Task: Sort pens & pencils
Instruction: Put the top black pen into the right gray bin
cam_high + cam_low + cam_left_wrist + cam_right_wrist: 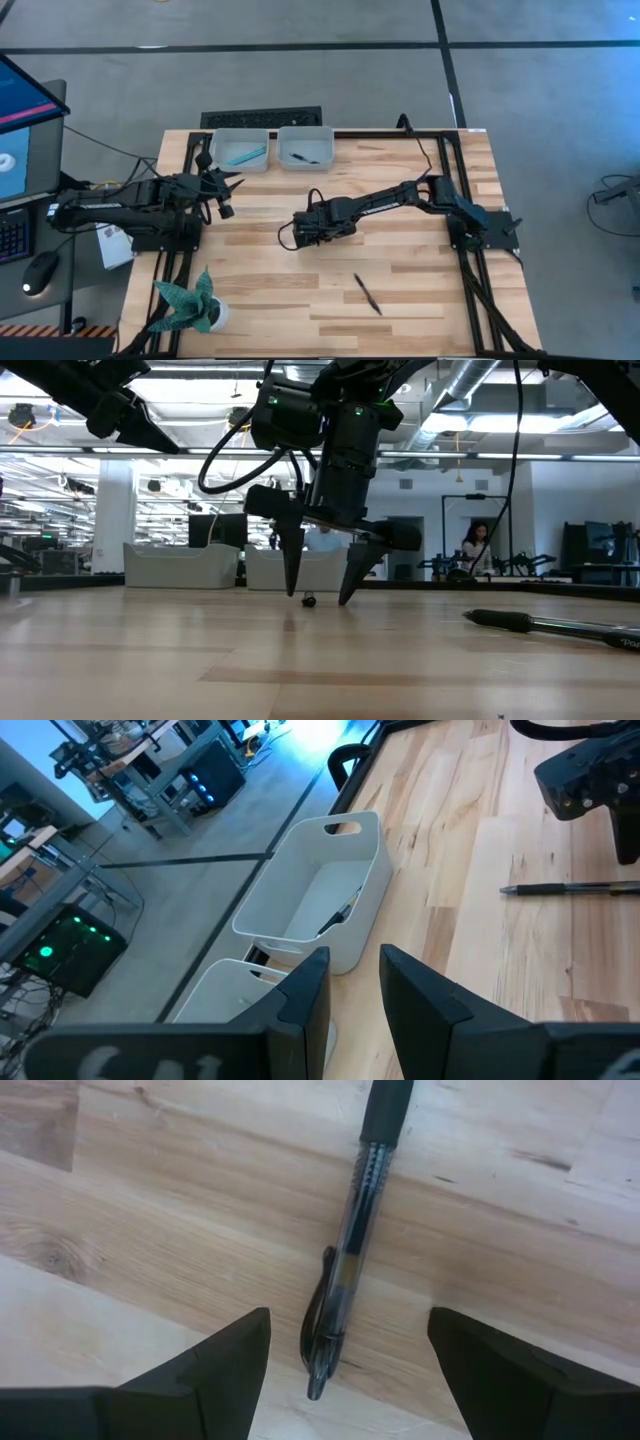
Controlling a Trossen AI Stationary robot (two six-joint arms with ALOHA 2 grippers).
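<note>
Right wrist view shows the right gripper (350, 1316) hovering with its two dark fingers spread wide on either side of a black click pen with a clear barrel (350, 1250), which lies flat on the pale wooden table (150, 1200) near its middle. The pen's long axis runs away from the wrist, slightly slanted, and crosses the line along which the fingers would close almost at a right angle. Its clip end points back toward the wrist and its dark rubber grip end points away. The low view sees this pen nearly end-on between the fingertips, so it probably lies front to back on the table, roughly toward the two white plastic bins (305, 146).

The step in hand appears to be picking up this pen. Done well, the gripper would descend straight until the tips nearly touch the wood, keep the barrel centred, and pinch mid-barrel so the pen does not roll or swing.

A second black pen (367, 294) lies well apart, nearer the front. The left gripper (224, 200) waits near the bins, fingers slightly apart and empty.
</note>
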